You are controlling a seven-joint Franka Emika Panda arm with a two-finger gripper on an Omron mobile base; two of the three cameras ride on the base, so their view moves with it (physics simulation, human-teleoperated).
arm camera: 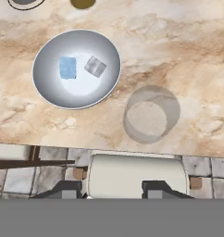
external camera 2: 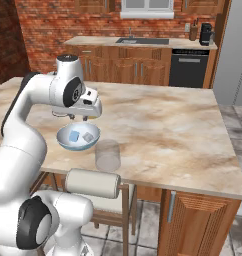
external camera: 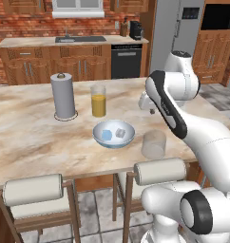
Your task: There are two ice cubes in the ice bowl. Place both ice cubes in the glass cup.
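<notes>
Looking down through the hand view, I have the ice bowl (arm camera: 77, 69) in the upper left of the frame, sitting on the marbled worktop (arm camera: 178, 55). Both ice cubes lie inside it, side by side but apart: the light blue cube (arm camera: 67, 67) toward the left, the whitish-grey cube (arm camera: 95, 66) just right of it, turned at an angle. The glass cup (arm camera: 151, 115) stands upright on the worktop at centre right of the frame, just beside the bowl but not touching it, and I see nothing inside it.

At the bottom of the hand view the two dark fingertips (arm camera: 66, 190) of the pincer (arm camera: 111, 190) stand well apart, so I read it as wide, with nothing between them. Past them shows the pale padded back of a stool (arm camera: 137, 173) below the worktop edge.

In the left base view the bowl (external camera: 114, 134) sits at mid-frame with the cup (external camera: 154, 144) to its lower right near the worktop's front edge. Behind the bowl stands a taller glass of orange juice (external camera: 98, 100), and left of that a paper towel roll (external camera: 63, 96) on its holder. The arm's hand hangs above the worktop, right of the juice glass; I cannot make out the fingers there.

In the right base view the hand appears above the bowl in the frame, not directly over it, at left of centre, with the cup (external camera 2: 108, 155) to the bowl's lower right.
</notes>
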